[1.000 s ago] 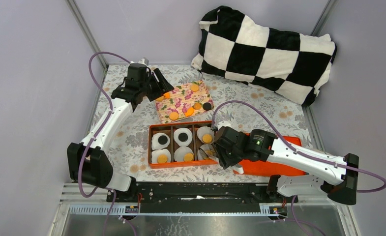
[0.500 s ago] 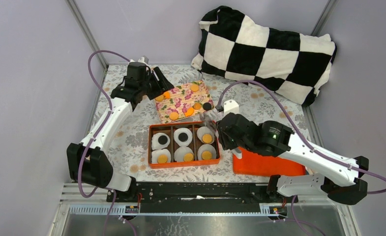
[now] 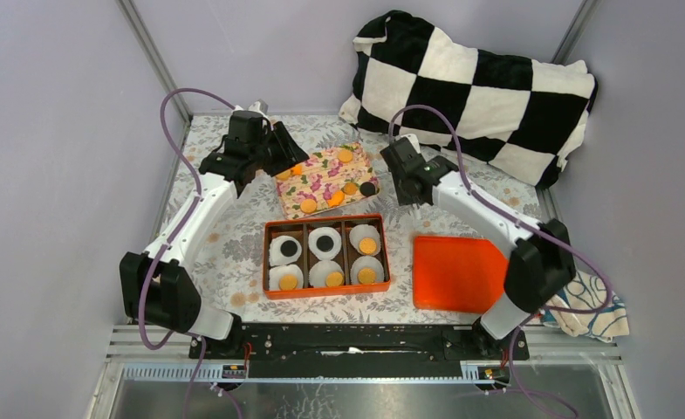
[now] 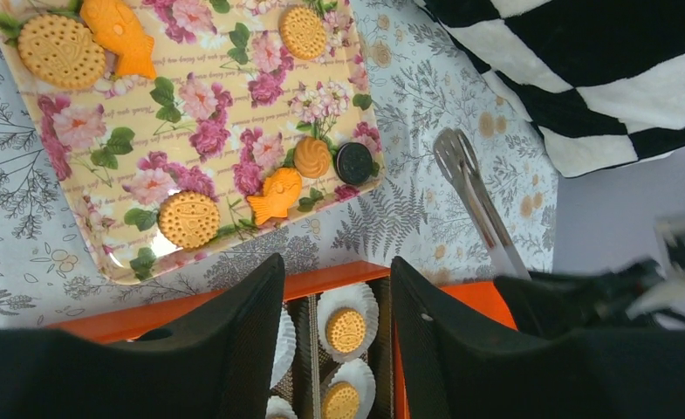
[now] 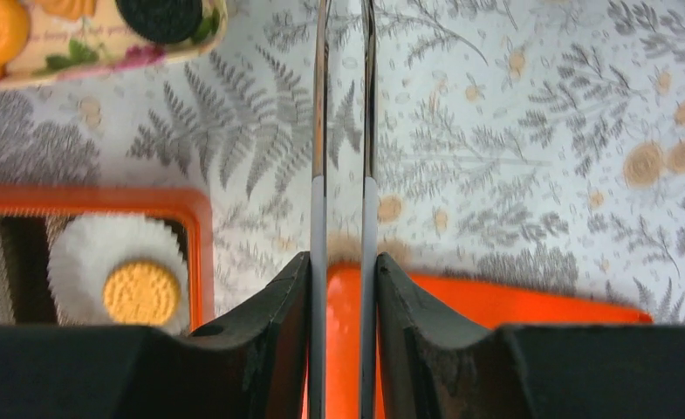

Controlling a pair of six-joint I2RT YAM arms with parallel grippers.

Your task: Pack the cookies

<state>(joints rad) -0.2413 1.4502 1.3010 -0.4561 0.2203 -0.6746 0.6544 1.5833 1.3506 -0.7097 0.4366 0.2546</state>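
Hidden or cut off: in the top view the left claw (image 4: 334,262) covers the far-left corner of the floral tray (image 4: 225,113), and in its own wrist view its fingers mask most of the orange box (image 3: 325,293). The tips of the tongs (image 5: 320,131) run off the upper edge of the right wrist view. Left claw: half open, nothing held, hanging over the tray's edge. Right claw (image 5: 342,257): closed on the tongs, both blades pressed between the fingers, over bare counter (image 3: 225,253) beyond the box's far-right corner. The cookies (image 4: 188,218): several orange and one dark lie on the tray; six more sit in white paper cups (image 3: 325,243), two per box compartment. Writing: faint script lines on the tray and embossing on the cookies, neither legible. Clearances: the orange lid (image 3: 456,275) lies flat just right of the box, a strip of counter between; the tray is near the box's far side; a checkered pillow (image 3: 478,83) fills the far-right corner.
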